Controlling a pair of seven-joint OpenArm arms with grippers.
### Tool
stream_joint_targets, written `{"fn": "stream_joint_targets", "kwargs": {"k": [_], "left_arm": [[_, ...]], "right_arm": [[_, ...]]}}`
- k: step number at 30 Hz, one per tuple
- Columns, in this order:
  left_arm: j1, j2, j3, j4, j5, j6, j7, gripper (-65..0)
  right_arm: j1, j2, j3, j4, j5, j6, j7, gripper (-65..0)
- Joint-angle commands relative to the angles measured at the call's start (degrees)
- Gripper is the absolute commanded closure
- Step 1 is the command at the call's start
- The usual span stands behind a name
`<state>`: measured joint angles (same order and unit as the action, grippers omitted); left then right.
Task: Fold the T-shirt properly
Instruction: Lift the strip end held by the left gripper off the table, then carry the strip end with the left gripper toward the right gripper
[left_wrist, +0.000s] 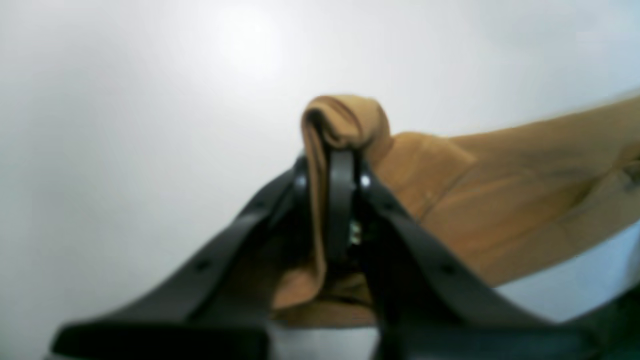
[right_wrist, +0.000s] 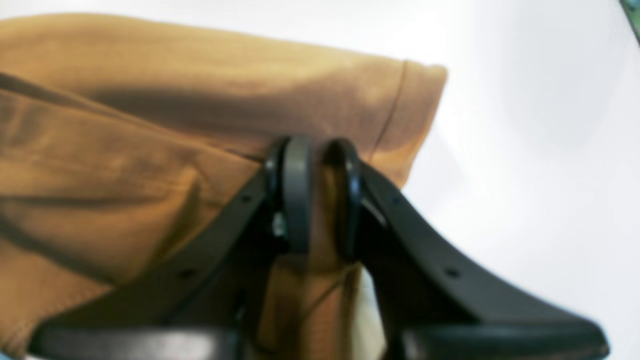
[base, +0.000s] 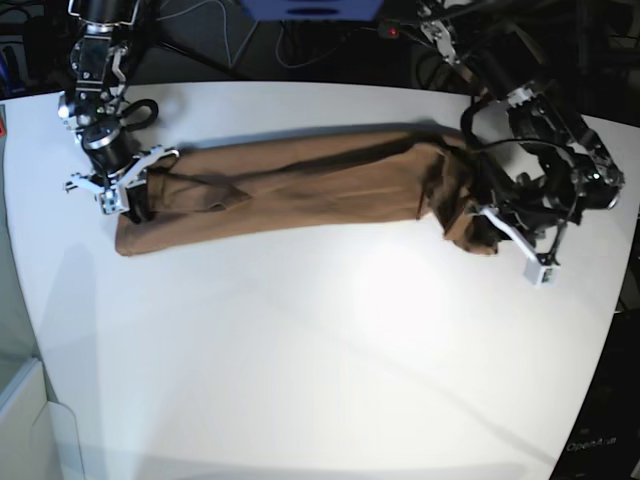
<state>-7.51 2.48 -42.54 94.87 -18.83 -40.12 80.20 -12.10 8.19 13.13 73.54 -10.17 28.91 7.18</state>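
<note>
The tan-brown T-shirt (base: 300, 185) lies folded into a long narrow band across the far half of the white table (base: 320, 340). At the band's right end in the base view, my left gripper (base: 478, 218) is shut on a bunched corner of cloth. In the left wrist view the T-shirt (left_wrist: 500, 195) wraps over the tips of my left gripper (left_wrist: 334, 150). At the band's left end, my right gripper (base: 140, 195) is shut on cloth beside a hemmed edge. The right wrist view shows the T-shirt (right_wrist: 150, 115) pinched in my right gripper (right_wrist: 320, 150).
Cables and dark equipment (base: 260, 40) crowd the space behind the table's far edge. A blue object (base: 310, 8) sits at the top centre. The table's right edge (base: 625, 290) runs close to my left arm.
</note>
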Motion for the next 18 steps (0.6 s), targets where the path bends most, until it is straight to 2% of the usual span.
{"fn": "stream_joint_targets", "kwargs": {"k": [1,4,9,11,15,18], "left_arm": [[-0.98,-0.94,-1.54,1.0,-0.82,0.12,-0.2,-2.6],[-1.33,-2.79,-5.68,0.47,-0.82,0.12,-0.2,-2.6],[-0.98,-5.51,-6.38,0.21,-0.82,0.12,-0.2,-2.6],[-0.8,-5.78,-6.99,0.21,-0.82,0.12,-0.2,-2.6],[-1.15,-5.78,-13.15,0.12,-1.08,0.12,-0.2,-2.6],[-0.8,-6.57,-14.82,0.12,-4.86,0.12,-0.2,-2.6]], "right_arm": [[-0.43,-0.05,-0.16,-0.35,-2.97,1.47,-4.41,-7.5],[0.8,-0.32,-0.16,-0.44,-2.97,1.47,-4.41,-7.7],[2.65,-0.23,-0.16,-1.67,-3.06,1.47,-6.08,-7.5],[2.91,-0.23,-0.16,-1.67,-3.06,1.47,-6.78,-7.5],[3.0,-0.23,-0.16,-1.67,-3.06,1.47,-6.87,-7.5],[3.0,-0.23,-0.16,-1.67,-3.06,1.47,-6.87,-7.7]]}}
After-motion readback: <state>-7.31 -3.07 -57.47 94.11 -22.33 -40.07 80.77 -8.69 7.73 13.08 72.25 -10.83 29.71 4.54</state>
